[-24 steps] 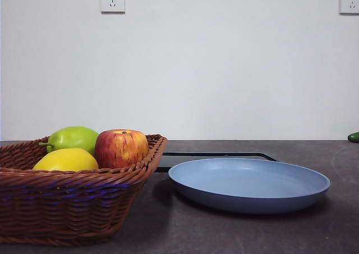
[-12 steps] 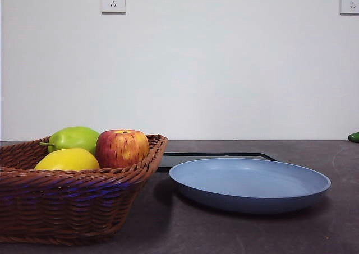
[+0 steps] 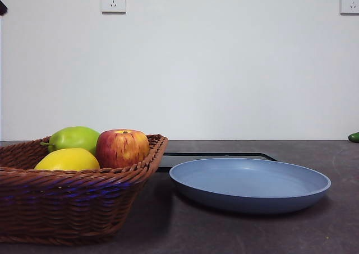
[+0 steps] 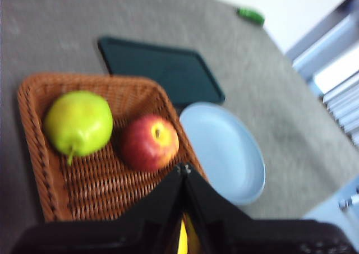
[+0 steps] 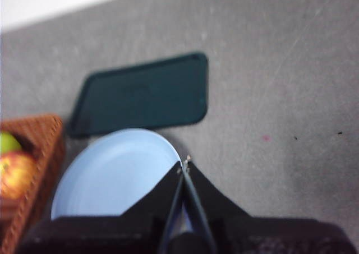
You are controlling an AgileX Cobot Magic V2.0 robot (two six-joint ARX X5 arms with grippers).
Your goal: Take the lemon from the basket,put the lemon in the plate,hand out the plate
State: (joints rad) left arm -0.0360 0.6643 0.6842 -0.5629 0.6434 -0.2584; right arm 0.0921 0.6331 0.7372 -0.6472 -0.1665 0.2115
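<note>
An apple and pear are crowding the lemon in the basket; both grippers, left and right, are hovering closed, empty.

Yellow lemon in wicker basket, empty blue plate just beside.

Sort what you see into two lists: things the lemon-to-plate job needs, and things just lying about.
Needed: lemon, basket, plate, left claw above the basket.
Lying about: green pear, apple, black tray, green thing at the table's edge.
</note>
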